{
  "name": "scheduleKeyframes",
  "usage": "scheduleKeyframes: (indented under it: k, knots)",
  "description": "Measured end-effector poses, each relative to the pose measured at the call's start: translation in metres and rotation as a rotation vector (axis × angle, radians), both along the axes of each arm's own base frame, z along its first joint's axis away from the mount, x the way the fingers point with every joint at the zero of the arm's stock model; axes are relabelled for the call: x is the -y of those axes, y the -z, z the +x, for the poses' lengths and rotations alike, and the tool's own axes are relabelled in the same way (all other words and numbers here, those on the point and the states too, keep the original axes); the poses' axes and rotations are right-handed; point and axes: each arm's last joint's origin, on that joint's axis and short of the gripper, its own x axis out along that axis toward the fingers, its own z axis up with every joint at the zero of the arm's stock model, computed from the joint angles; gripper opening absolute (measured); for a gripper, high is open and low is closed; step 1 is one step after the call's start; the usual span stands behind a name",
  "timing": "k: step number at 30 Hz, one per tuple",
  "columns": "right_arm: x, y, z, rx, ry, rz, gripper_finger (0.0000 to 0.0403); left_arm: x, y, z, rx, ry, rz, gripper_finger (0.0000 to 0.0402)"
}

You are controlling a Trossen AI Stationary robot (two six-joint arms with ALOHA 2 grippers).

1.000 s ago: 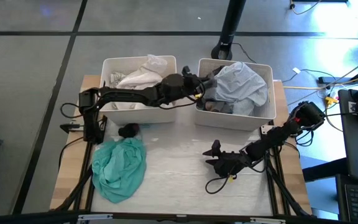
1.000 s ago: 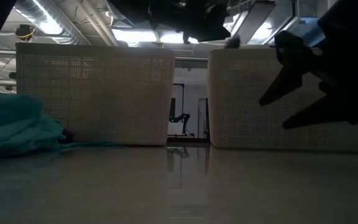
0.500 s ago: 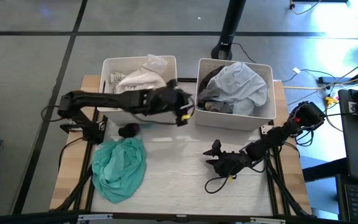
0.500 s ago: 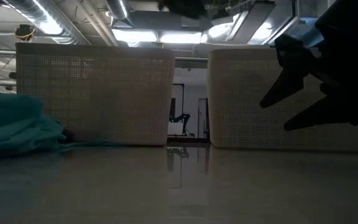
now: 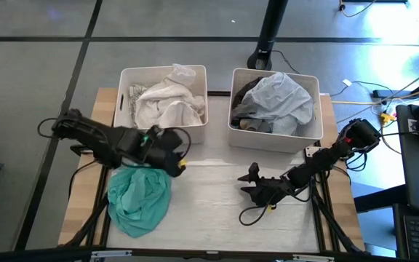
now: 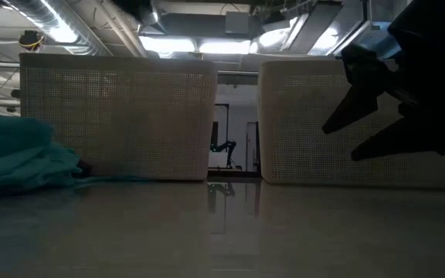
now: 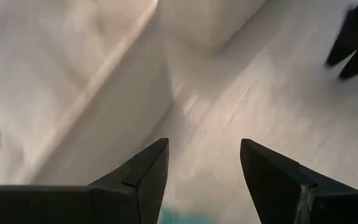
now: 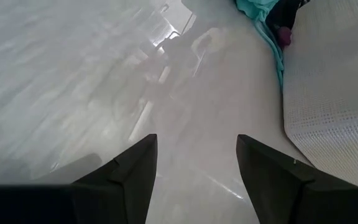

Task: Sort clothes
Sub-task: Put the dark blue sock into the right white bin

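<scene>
A teal-green garment [image 5: 138,196] lies crumpled on the table at the near left; it also shows in the low view [image 6: 18,158]. White clothes [image 5: 167,102] fill the left bin [image 5: 126,80]. A pale grey-blue garment [image 5: 282,100] lies over dark ones in the right bin [image 5: 311,138]. My left gripper [image 5: 178,161] hovers open over the teal garment's far right edge, nothing between its fingers [image 7: 204,162]. My right gripper [image 5: 248,179] rests open, low over the table at the near right [image 8: 197,149].
Both white bins stand side by side along the far edge, a narrow gap between them [image 6: 234,139]. A small dark item [image 8: 284,25] lies beside the teal garment at the left bin's foot. Bare tabletop [image 5: 209,196] stretches between the two grippers.
My left gripper has swung away from the right bin's left edge, past the front of the left bin, toward the table's left and near side. Its wrist has turned. It now hangs over the teal garment's far edge. The clothes in the bins lie still.
</scene>
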Motion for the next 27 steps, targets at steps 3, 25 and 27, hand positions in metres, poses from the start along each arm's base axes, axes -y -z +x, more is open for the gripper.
scheduleKeyframes:
  k: [3,25,27]
  knots:
    - [0.000,0.000,0.000,0.000,0.000,0.000,0.0220,0.013,0.014,-0.015,-0.052,-0.097,-0.047,0.0189]
    - [0.001,0.000,0.000,0.013,0.022,-0.016,0.0220,-0.009,0.158,-0.069,-0.264,-0.619,0.015,0.0189]
    - [0.001,0.000,0.000,0.013,0.022,-0.016,0.0220,-0.014,0.166,-0.072,-0.284,-0.642,0.016,0.0189]
